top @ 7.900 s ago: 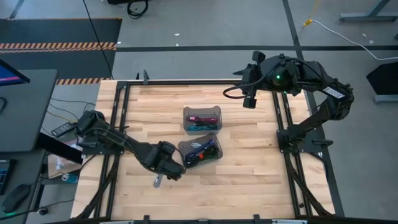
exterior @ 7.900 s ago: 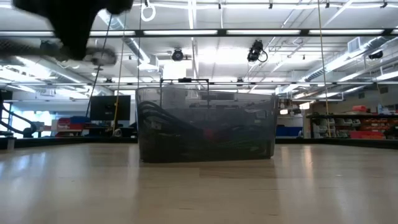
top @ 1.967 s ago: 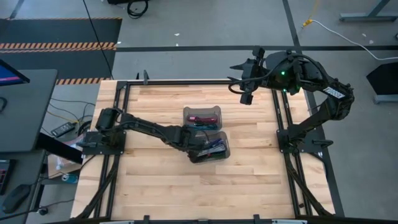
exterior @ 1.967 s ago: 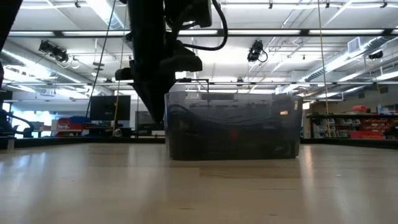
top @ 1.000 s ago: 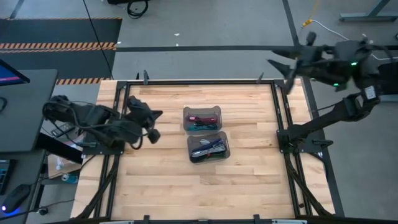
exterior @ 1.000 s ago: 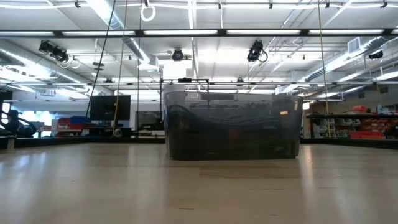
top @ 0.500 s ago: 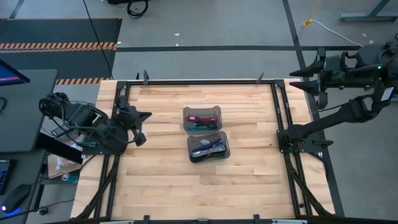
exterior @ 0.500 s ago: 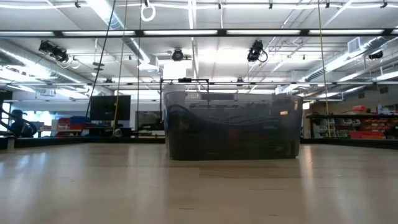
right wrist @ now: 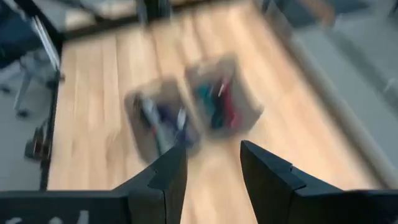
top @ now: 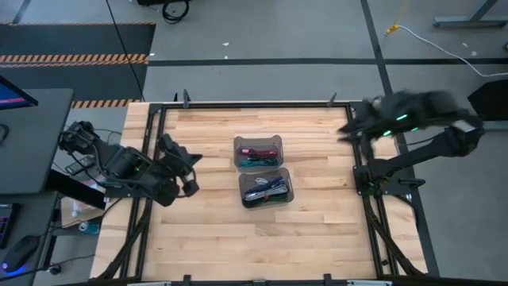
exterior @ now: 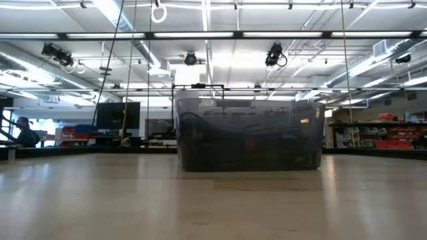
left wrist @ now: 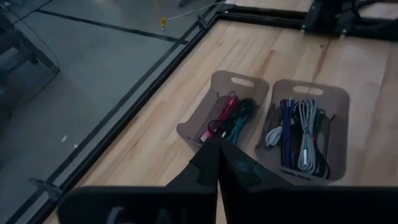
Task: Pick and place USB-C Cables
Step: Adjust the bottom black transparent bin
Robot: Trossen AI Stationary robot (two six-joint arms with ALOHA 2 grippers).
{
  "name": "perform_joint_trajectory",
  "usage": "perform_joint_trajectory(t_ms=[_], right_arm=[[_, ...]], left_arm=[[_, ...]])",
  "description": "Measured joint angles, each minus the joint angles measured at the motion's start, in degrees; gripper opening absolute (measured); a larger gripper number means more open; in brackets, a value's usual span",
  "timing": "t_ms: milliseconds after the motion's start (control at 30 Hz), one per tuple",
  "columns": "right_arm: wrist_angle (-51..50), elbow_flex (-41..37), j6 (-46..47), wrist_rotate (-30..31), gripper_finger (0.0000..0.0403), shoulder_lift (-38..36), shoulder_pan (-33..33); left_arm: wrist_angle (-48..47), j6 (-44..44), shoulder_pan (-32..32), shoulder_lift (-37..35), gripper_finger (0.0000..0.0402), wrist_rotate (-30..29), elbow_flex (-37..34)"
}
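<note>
Two translucent grey bins stand side by side at the table's middle. The far bin (top: 258, 151) (left wrist: 227, 112) holds maroon and teal USB-C cables. The near bin (top: 267, 189) (left wrist: 305, 127) holds purple, white, grey and dark cables; the low view shows this bin (exterior: 248, 137) side-on. My left gripper (top: 190, 163) (left wrist: 217, 168) hangs shut above the table's left edge, pointing toward the bins, holding nothing. My right gripper (top: 349, 129) (right wrist: 214, 165) is open above the table's far right corner, blurred, with nothing between its fingers.
Black frame rails run along the table's left edge (top: 151, 159) and right edge (top: 357, 159). Bare wood lies all around the bins. A long white cord (top: 429, 40) lies on the floor beyond the table. A person (exterior: 23, 130) sits far off in the room.
My right gripper has swung down from high beyond the far right corner toward the table's right edge, turning as it came and staying open. My left gripper has shifted a little toward the near edge, still shut. The bins and cables have not moved.
</note>
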Motion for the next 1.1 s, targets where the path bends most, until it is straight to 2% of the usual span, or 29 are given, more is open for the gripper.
perform_joint_trajectory(t_ms=[133, 300, 500, 800, 1100], right_arm=[[5.80, -14.00, 5.31, -5.24, 0.0155, 0.23, 0.00], [20.59, -29.81, 10.48, -10.50, 0.0155, 0.28, 0.41], [36.47, -43.25, 15.55, -11.71, 0.0155, 0.80, 2.14], [44.83, -55.04, 23.76, -11.40, 0.0155, 4.76, 4.41], [51.55, -55.98, 25.60, -4.53, 0.0155, 9.37, 6.51]], left_arm=[[2.23, 0.95, 0.02, 0.02, 0.0007, -0.53, 0.00], [2.99, 1.71, -0.07, -1.24, 0.0008, -1.00, 0.04], [2.97, 2.46, -0.07, -1.53, 0.0008, -0.98, 0.07], [3.02, 3.97, -0.09, -1.51, 0.0008, -0.96, 0.07], [3.06, 4.14, -0.09, -1.51, 0.0008, -0.96, 0.07]])
